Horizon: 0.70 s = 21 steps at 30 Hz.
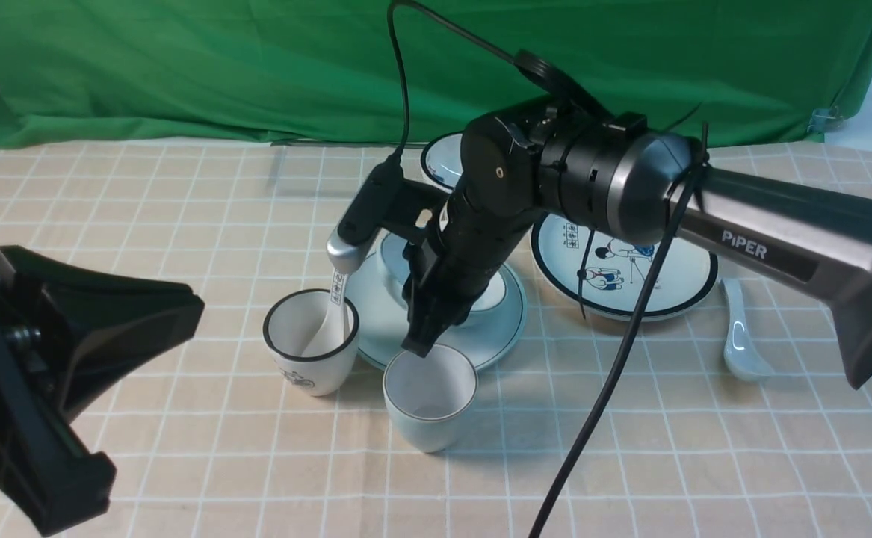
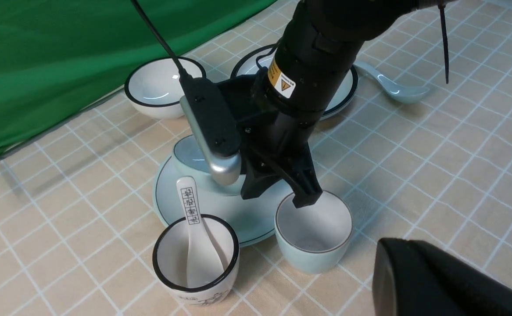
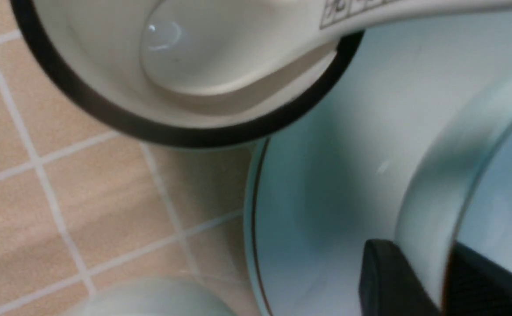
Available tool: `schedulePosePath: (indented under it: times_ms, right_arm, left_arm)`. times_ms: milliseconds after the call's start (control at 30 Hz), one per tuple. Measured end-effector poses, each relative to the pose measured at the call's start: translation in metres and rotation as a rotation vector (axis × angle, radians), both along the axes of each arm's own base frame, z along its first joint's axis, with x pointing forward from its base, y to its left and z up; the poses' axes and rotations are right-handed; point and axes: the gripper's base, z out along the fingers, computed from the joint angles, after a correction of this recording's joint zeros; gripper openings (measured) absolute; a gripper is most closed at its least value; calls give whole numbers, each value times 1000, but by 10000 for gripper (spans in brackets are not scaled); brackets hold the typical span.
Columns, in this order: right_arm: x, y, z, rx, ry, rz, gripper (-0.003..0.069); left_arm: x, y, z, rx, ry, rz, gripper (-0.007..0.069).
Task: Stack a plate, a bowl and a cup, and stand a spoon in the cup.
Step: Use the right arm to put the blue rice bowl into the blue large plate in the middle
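The pale blue plate [image 1: 489,336] lies mid-table, and the bowl [image 2: 189,154] stands on it, mostly hidden behind my right arm. My right gripper [image 3: 418,267] points down at the bowl's near side. One finger is outside the bowl's wall [image 3: 431,184] and one inside, with no gap showing. The plain cup [image 1: 430,400] stands empty just in front of the plate [image 3: 317,197], below the gripper [image 1: 421,342]. The plain spoon [image 1: 742,340] lies flat at the right. My left gripper [image 1: 193,308] hovers shut and empty at the left, and it also shows as the left gripper [image 2: 385,252].
A black-rimmed cup [image 1: 308,351] holding a printed spoon [image 1: 335,314] stands left of the plate, touching its edge. A cartoon plate [image 1: 622,273] lies to the right, and a black-rimmed bowl [image 2: 163,85] stands behind. A green cloth [image 1: 256,67] backs the table.
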Motion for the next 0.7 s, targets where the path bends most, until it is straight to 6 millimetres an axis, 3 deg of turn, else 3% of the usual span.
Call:
schedulePosePath:
  times_ms: [133,467,600,700]
  right_arm:
    - [1,1,-8,-13,17,0,227]
    - [0,1,-11,-22,29,1,255]
    - [0,1,1,-35,56,-3,297]
    - [-2,0,27,-35,71,-14,341]
  left_arm:
    - [0,0,0,1,4,-2,2]
    - [0,0,-1,2,7,-4,2]
    - [-1,0,-1,3,8,-4,2]
    - [-1,0,-1,6,14,-7,2]
